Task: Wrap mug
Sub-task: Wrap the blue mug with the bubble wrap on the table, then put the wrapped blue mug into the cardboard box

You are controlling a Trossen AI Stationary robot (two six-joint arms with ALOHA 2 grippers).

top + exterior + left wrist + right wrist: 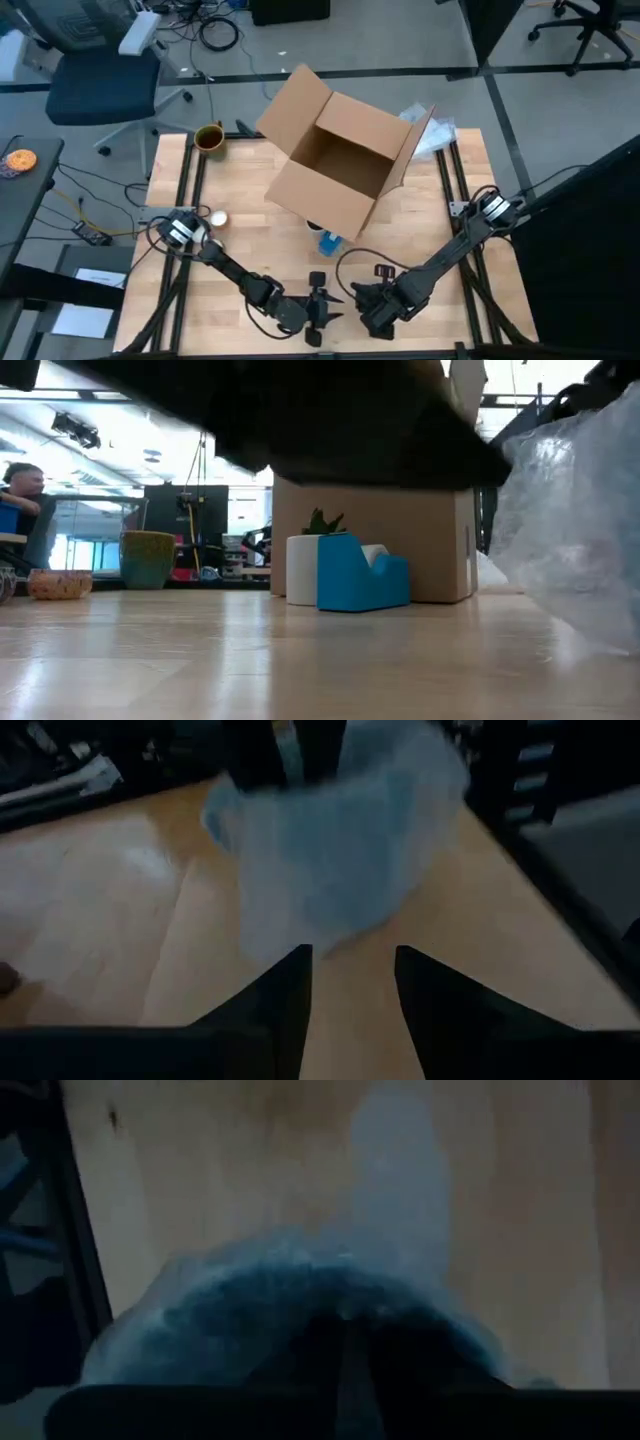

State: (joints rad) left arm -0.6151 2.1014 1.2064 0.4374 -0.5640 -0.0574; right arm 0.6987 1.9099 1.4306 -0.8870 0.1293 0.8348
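Gripping bubble wrap [300, 1310] in right gripper [378, 303], well front of cardboard box [345, 160]; left gripper [318, 303] open alongside. Advisable: spreading sheet flat before fetching mug [209, 138].

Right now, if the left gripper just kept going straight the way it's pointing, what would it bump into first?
Most likely the bubble wrap. In the left wrist view the left gripper is open, and the wrap lies straight ahead over the wooden table. How far off it is remains unclear.
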